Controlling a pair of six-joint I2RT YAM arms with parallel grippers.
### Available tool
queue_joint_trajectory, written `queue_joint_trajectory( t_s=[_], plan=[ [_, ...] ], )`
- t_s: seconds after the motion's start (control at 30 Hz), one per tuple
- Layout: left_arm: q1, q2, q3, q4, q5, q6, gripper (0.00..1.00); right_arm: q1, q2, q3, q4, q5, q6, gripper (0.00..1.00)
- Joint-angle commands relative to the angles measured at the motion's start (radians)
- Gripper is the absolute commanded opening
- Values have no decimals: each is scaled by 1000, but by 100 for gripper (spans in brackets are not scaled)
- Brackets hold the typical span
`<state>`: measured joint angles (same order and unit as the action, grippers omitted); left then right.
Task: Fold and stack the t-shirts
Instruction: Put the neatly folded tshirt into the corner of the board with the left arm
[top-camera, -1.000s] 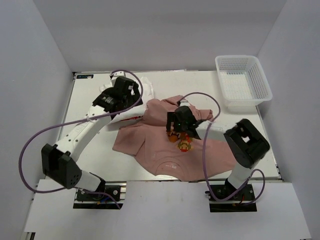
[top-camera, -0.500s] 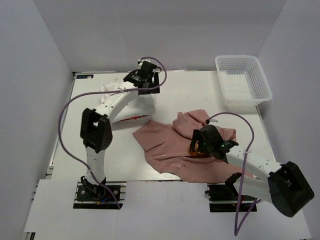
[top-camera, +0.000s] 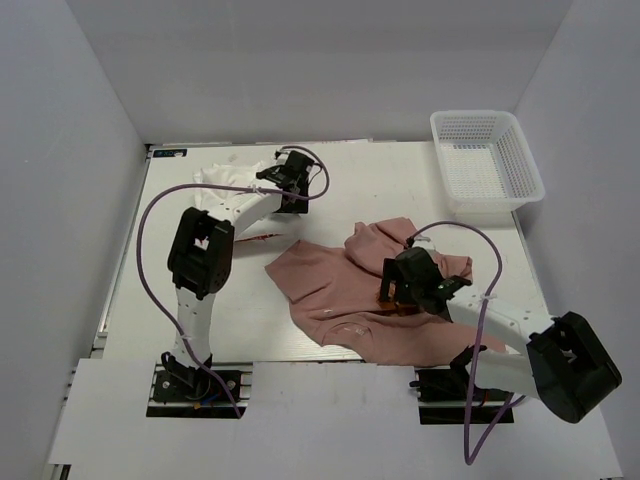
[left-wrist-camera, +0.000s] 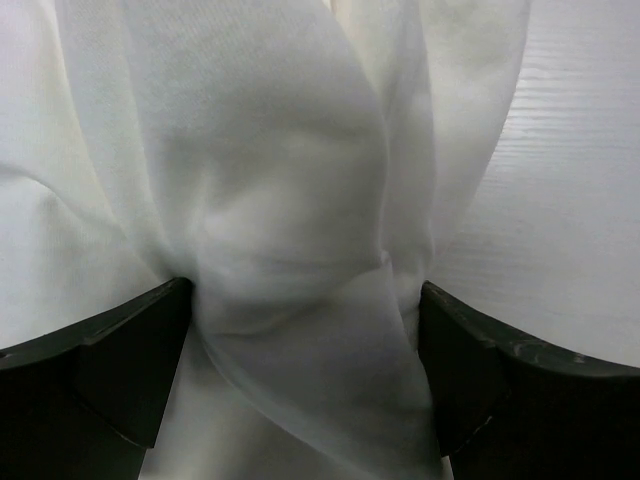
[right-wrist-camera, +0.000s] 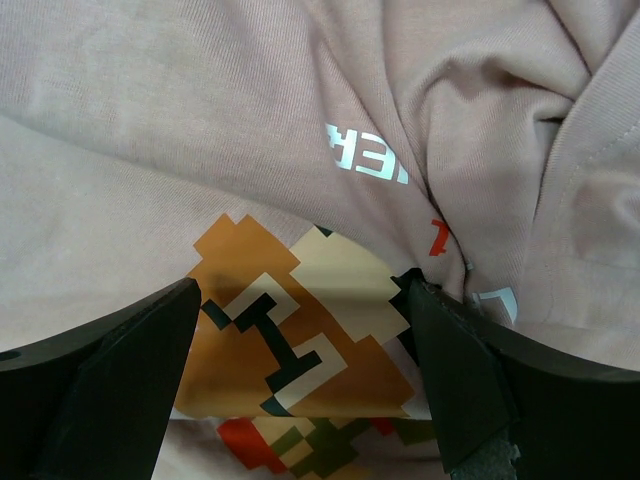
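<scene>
White walls (top-camera: 330, 70) enclose the white table (top-camera: 400, 185), our work surface. We find the pink t-shirt (top-camera: 320, 285) crumpled across the near right-centre of the table with its printed side up. The white t-shirt (top-camera: 225, 180) lies bunched at the far left, and its near edge is close to the pink shirt's left corner.

The left arm (top-camera: 205, 260) reaches to the far side of the table. The right arm (top-camera: 500, 320) bends out to the right and reaches back in over the pink t-shirt. A white mesh basket (top-camera: 487, 118) stands upright in the far right corner, well apart from both shirts.

The left gripper (top-camera: 292, 200) sits at the right edge of the white t-shirt (left-wrist-camera: 260, 200). In the left wrist view its jaws stand on either side of a gathered bundle of white cloth that touches both inner faces, but they are wide open and not pinching the shirt.

The right gripper (top-camera: 388, 298) is down on the pink t-shirt (right-wrist-camera: 150, 120). Its jaws stand apart with the pixel-art print (right-wrist-camera: 290, 340) spanning the gap. They are not clamping the cloth.
</scene>
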<state>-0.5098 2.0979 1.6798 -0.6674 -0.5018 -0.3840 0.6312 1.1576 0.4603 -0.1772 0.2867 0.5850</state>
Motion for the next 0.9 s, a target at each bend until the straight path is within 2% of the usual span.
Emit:
queue_joint_trajectory(
  t_s=[0.0,0.2,0.3,0.33,0.43,0.53,0.7,0.87],
  plan=[
    [94,11,-101,33,-17,63,100,-2,42,26,-2,2,-7,90],
    [214,48,-123,155,77,140,100,-4,128,77,35,-33,-7,90],
    [257,79,-103,195,126,239,100,-2,165,101,38,-31,-14,90],
    [266,79,-114,227,146,316,100,-1,175,119,35,-31,-17,90],
    [293,56,-187,310,164,449,100,-2,208,147,22,-20,-16,90],
    [332,56,-230,394,174,520,100,-4,235,179,19,-17,-19,90],
    [402,111,-143,382,250,574,100,-4,274,201,30,-40,-25,90],
    [441,211,47,316,252,551,100,-7,323,232,41,-55,-37,90]
  ],
)
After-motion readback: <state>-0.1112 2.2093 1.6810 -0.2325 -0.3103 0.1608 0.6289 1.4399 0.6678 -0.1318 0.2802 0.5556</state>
